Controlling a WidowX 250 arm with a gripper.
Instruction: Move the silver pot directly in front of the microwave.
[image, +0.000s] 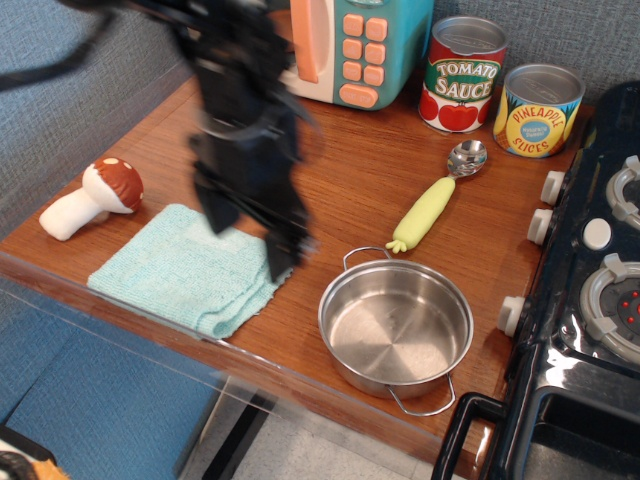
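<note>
Blurred claw (250, 235) over teal cloth (185, 270), fingers spread, silver pot (396, 328) empty, microwave (350, 45) behind

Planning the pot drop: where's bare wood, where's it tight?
Bare wood lies between the microwave, the spoon and the silver pot; the gripper, blurred, hangs at its left edge. Tight: the right side, by the tomato sauce can, pineapple can and stove. The cloth and mushroom fill the left.
</note>
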